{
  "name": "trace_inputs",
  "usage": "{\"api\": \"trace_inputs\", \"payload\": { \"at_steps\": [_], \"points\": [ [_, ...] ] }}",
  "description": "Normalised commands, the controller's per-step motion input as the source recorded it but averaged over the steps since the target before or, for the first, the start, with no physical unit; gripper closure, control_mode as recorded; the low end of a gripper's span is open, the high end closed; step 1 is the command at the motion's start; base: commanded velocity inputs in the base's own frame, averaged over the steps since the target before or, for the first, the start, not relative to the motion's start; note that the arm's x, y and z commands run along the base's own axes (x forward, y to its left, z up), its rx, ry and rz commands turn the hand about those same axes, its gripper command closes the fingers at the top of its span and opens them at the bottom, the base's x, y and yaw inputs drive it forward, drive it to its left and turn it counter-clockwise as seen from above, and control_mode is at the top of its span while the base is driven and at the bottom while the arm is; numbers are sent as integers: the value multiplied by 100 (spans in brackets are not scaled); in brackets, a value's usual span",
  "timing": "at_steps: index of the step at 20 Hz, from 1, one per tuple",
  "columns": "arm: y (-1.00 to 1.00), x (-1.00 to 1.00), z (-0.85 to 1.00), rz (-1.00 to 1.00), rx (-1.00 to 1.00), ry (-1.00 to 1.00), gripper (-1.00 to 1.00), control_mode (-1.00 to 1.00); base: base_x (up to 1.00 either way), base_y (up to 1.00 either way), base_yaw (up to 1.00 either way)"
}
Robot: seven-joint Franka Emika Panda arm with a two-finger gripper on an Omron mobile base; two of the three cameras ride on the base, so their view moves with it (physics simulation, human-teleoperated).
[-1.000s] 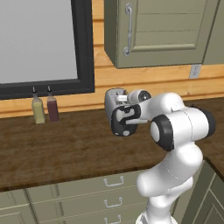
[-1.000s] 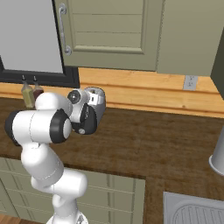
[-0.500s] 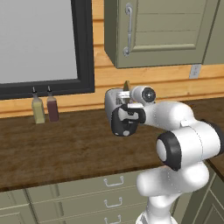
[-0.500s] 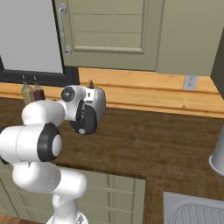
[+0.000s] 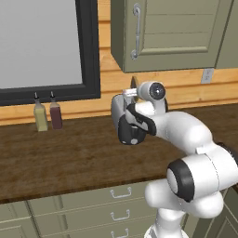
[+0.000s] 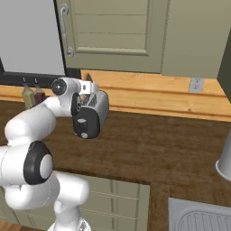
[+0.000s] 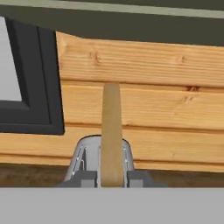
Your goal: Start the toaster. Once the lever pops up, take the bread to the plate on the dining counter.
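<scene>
Gripper (image 7: 112,178) sits low centre in the hand view, fingers (image 7: 88,178) pressed onto the bread (image 7: 112,131) from both sides. Slice is seen edge-on, a tan vertical strip running from the fingers up to mid frame. It stands upright over the toaster (image 7: 103,157), whose chrome top shows just behind the tips, bottom centre. Can't tell if the lower edge of the bread is out of the slot or not.

Left base view: arm comes up from lower right, hand reaches left to the toaster (image 5: 126,122) at frame centre. Its black end face points toward the camera, at the toaster's lower right. Bread (image 5: 134,83) pokes up as a thin tan tip just above the hand. Gripper (image 5: 131,93) itself is mostly hidden by the wrist. Lever not readable at this size.

Right base view: arm enters lower left, hand over the toaster (image 6: 93,115) centre left. Black end face toward the lower left, chrome body on the right. Bread tip (image 6: 87,77) just above the hand.

Toaster stands on a dark wood worktop (image 5: 69,158) with pale drawers (image 5: 116,204) under its front edge. 2 bottles (image 5: 48,115) stand against the wall at middle left of the left view, well apart from the toaster. Behind: wood-plank wall, dark-framed window (image 5: 44,46) upper left, green cabinet door (image 5: 172,32) with a metal handle upper right. Outlet (image 6: 196,84) on the wall at right. Sink (image 6: 203,216) at lower right of the right view.
</scene>
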Motion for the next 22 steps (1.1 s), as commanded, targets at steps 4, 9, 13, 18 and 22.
{"api": "trace_inputs", "payload": {
  "at_steps": [4, 9, 13, 18, 22],
  "points": [
    [9, -24, 80, 0, -6, 0, 100, -100, 0, 0, 0],
    [7, -37, 57, 0, -6, 0, 100, -100, 0, 0, 0],
    [0, -44, 21, 0, -3, 6, 100, -100, 0, 0, 0],
    [0, -56, 0, 0, -3, 5, 100, -100, 0, 0, 0],
    [0, -79, 15, 0, -3, 0, 100, -100, 0, 0, 0]
  ]
}}
